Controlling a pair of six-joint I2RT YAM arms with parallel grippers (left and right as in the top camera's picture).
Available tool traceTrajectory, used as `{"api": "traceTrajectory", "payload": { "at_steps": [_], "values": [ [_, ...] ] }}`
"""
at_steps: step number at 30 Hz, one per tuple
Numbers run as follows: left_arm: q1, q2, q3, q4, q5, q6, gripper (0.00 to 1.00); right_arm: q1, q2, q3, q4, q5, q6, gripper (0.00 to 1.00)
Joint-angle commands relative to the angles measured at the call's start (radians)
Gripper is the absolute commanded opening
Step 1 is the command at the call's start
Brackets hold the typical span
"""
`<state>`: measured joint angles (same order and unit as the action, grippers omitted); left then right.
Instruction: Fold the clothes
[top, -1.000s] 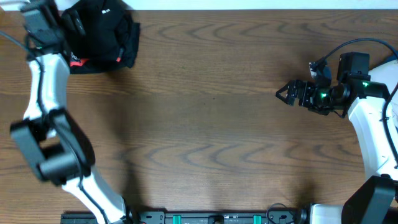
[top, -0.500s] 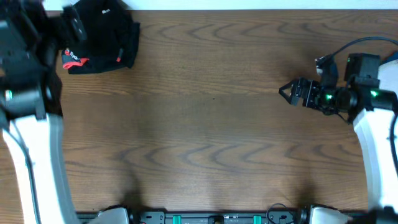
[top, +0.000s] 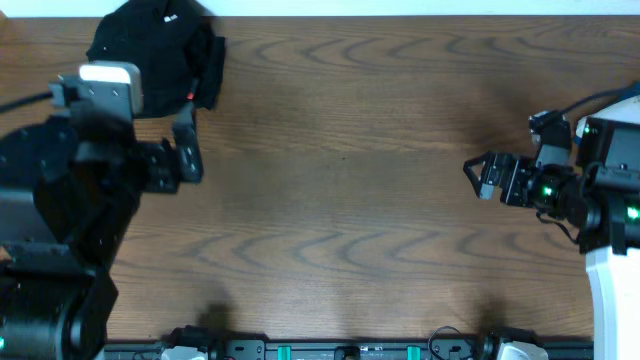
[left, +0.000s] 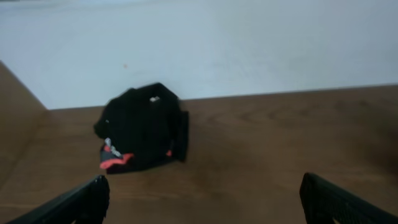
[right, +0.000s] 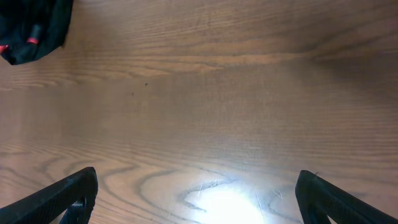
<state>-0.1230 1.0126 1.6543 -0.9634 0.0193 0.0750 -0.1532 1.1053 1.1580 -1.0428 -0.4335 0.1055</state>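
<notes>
The clothes (top: 165, 45) lay as one crumpled black bundle in the far left corner of the desk (top: 350, 250), right up against its far edge. Specks of coral-red trim showed along the near side of the bundle. The rest of the wooden top was open from side to side between the two arms.

The left tool (left: 202, 202) hovered on the near side of the bundle, apart from it, with its jaws spread wide and nothing between them. The right tool (top: 476, 177) hung over the right part of the desk, well apart from the clothes, also spread wide and holding nothing.

From overhead, the raised left arm covered the bundle's near left corner. The left wrist view showed the whole bundle (left: 143, 134), a small white mark on top of it, and a pale surface (left: 249, 50) beyond the desk's far edge. The right wrist view caught only a corner of the black fabric (right: 28, 28) at its upper left. Otherwise it showed bare wood grain with a bright glare patch (right: 224, 202) low between its fingers.
</notes>
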Motion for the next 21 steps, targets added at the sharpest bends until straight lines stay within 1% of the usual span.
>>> {"api": "traceTrajectory", "payload": {
  "at_steps": [1,7,12,16,21],
  "values": [
    [-0.046,-0.057,-0.035,-0.021,-0.001,-0.008,0.98,-0.003,-0.068,0.007,-0.023,0.016,0.005,0.99],
    [-0.116,-0.185,-0.173,-0.003,-0.001,-0.010,0.98,-0.003,-0.157,0.007,-0.080,0.020,0.005,0.99],
    [-0.132,-0.270,-0.324,0.058,-0.001,-0.048,0.98,-0.003,-0.218,0.007,-0.129,0.082,0.005,0.99],
    [-0.132,-0.296,-0.403,0.085,-0.001,-0.047,0.98,-0.003,-0.272,0.007,-0.145,0.132,0.005,0.99],
    [-0.132,-0.282,-0.425,0.082,-0.001,-0.047,0.98,-0.003,-0.309,0.007,-0.154,0.131,0.005,0.99]
  ]
}}
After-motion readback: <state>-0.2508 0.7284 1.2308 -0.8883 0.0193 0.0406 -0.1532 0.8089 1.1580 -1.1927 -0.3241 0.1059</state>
